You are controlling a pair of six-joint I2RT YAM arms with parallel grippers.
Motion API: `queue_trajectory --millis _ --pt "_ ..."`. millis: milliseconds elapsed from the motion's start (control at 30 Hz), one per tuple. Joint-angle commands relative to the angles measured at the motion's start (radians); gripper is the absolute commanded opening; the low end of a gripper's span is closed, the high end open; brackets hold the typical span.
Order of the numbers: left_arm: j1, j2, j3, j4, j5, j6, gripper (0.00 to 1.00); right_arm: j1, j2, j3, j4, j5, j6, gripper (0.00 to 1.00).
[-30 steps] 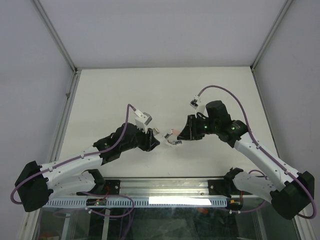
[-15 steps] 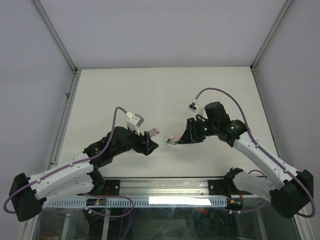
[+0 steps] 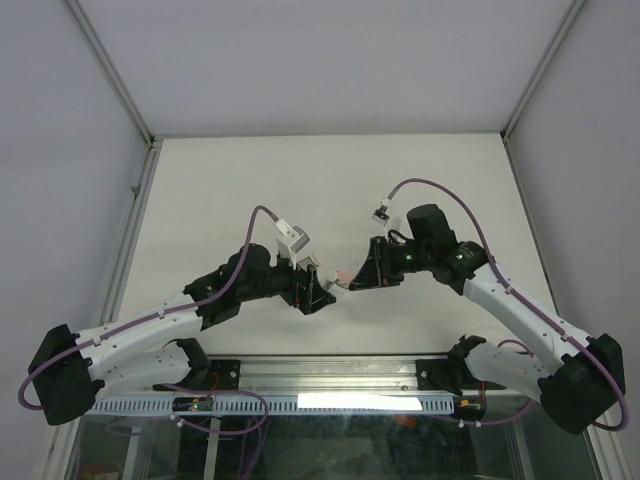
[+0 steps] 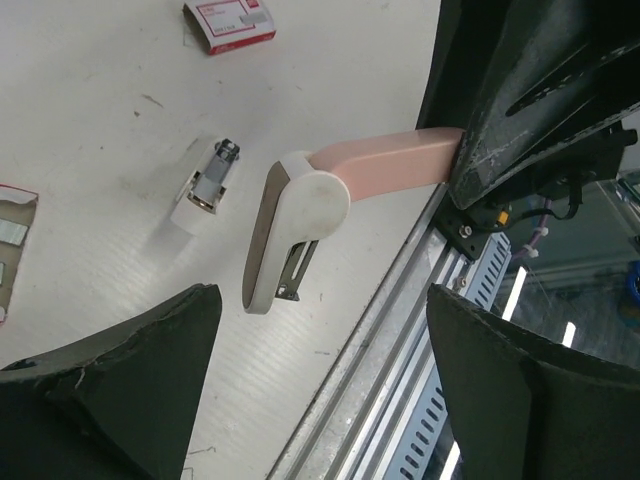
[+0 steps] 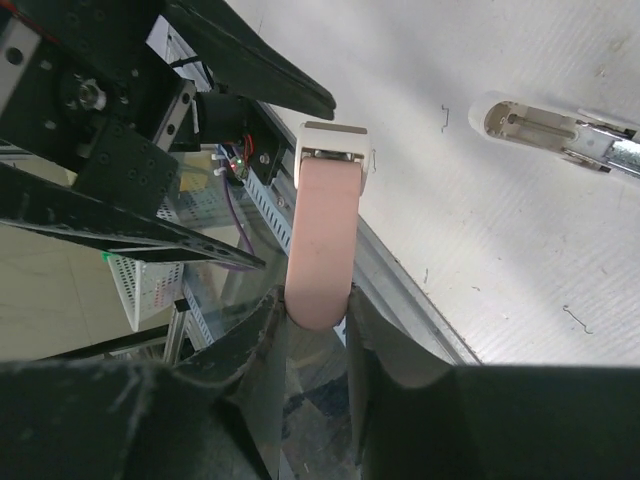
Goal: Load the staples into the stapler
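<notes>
The stapler [image 4: 385, 160] has a pink top arm and a white hinge cap, and its white base with the metal channel hangs open below. My right gripper [image 5: 318, 320] is shut on the pink arm's front end and holds the stapler above the table. In the top view, the stapler [image 3: 340, 280] sits between both grippers. My left gripper [image 4: 320, 400] is open and holds nothing, with the stapler's hanging base just ahead of its gap. At the left edge of the left wrist view, a brown-rimmed flat piece with a grey rectangle [image 4: 10, 232] is cut off. It may be the staples.
A red-and-white box [image 4: 230, 25] lies farther out on the table. A small white-and-metal part [image 4: 205, 190] lies beside the stapler and also shows in the right wrist view [image 5: 560, 125]. The table's metal front rail [image 4: 390, 330] runs in front of the grippers.
My left gripper opened wide, pulled back a little, then came forward to the stapler again. The right gripper kept its hold and shifted the stapler slightly left.
</notes>
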Motion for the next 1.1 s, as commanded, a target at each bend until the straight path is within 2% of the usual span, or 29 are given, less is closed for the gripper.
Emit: queue_trajectory --millis 0,133,200,400,500,567,700,800,933,1067 --pt "-0.039 0.033 0.0 0.089 0.001 0.011 0.87 -0.001 -0.027 -0.001 0.086 -0.051 0.068 0.0" --pt "-0.061 0.054 -0.005 0.103 -0.046 0.03 0.87 -0.001 -0.024 -0.016 0.102 -0.066 0.082 0.0" --pt "-0.065 0.064 -0.011 0.115 -0.048 0.034 0.83 -0.002 -0.019 -0.019 0.103 -0.076 0.084 0.0" --pt "-0.08 0.094 -0.016 0.137 -0.034 0.046 0.53 -0.001 -0.003 -0.022 0.102 -0.096 0.081 0.0" --pt "-0.083 0.101 -0.022 0.144 -0.039 0.046 0.39 -0.001 0.005 -0.021 0.102 -0.099 0.081 0.0" --pt "-0.085 0.102 -0.025 0.144 -0.039 0.047 0.35 -0.002 0.007 -0.016 0.093 -0.088 0.077 0.01" --pt "-0.085 0.101 -0.035 0.143 -0.012 0.039 0.18 -0.006 -0.003 0.019 0.027 -0.028 0.036 0.14" --pt "-0.085 0.106 -0.041 0.136 0.027 0.031 0.11 -0.015 -0.01 0.038 0.009 0.002 0.024 0.23" --pt "-0.086 0.101 -0.049 0.114 0.064 0.023 0.08 -0.026 -0.014 0.049 0.005 0.053 0.026 0.35" --pt "-0.086 0.086 -0.068 0.105 0.089 -0.002 0.07 -0.035 -0.023 0.036 0.032 0.097 0.039 0.42"
